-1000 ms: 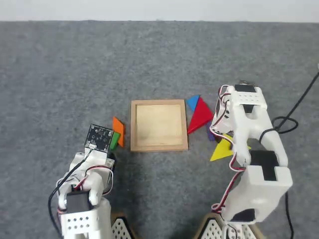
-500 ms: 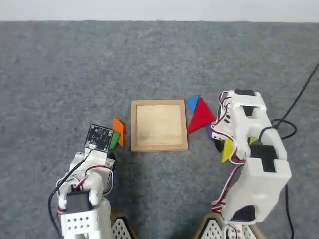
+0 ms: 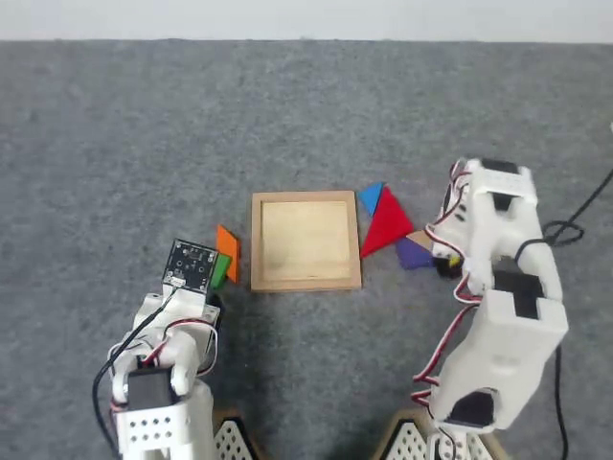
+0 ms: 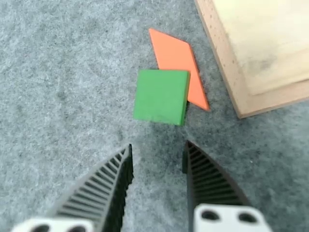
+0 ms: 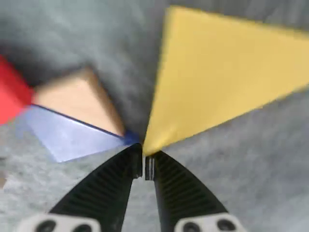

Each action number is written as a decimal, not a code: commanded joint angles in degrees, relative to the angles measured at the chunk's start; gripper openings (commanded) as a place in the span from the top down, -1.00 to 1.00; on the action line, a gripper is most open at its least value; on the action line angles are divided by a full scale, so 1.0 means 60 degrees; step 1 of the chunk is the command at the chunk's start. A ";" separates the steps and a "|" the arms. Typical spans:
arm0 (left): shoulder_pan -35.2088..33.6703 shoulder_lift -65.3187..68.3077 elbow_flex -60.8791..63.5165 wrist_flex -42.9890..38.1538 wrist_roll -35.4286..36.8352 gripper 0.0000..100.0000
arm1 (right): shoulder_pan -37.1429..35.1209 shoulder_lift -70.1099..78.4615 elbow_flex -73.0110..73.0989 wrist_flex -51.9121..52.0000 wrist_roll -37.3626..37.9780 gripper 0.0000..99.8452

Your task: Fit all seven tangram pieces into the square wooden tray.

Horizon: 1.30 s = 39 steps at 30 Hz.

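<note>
Tray [image 3: 257,240]: no piece in it yet; it lies between my two arms.
Yellow triangle [image 5: 227,82]: right of the tray, beside the purple piece [image 5: 72,135], held by one corner tip.
Right claw [image 5: 144,162]: pinched nearly closed on that corner.
Left claw [image 4: 157,154]: jaws apart, above the green square [image 4: 161,95].
Risk: with so thin a hold, I judge the triangle could swivel or slip out, then catch the tray's rim.

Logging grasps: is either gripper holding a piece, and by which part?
The right gripper pinches the yellow triangle at one corner; the left gripper holds nothing.
</note>
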 commanded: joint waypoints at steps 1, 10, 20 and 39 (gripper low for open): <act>-0.0059 -0.0015 -0.0066 0.0044 -0.0088 0.66 | 0.0462 -0.0051 -0.1231 -0.0403 0.1421 0.98; -0.0059 -0.0015 -0.0066 0.0044 -0.0088 0.66 | 0.1223 -0.0051 -0.1978 -0.0388 0.0469 0.91; -0.0059 -0.0015 -0.0066 0.0044 -0.0088 0.66 | 0.0388 -0.0037 -0.2037 -0.1883 -0.8674 0.34; -0.0059 -0.0015 -0.0066 0.0044 -0.0088 0.66 | 0.0139 0.3436 -0.5963 -0.1370 -0.9304 0.36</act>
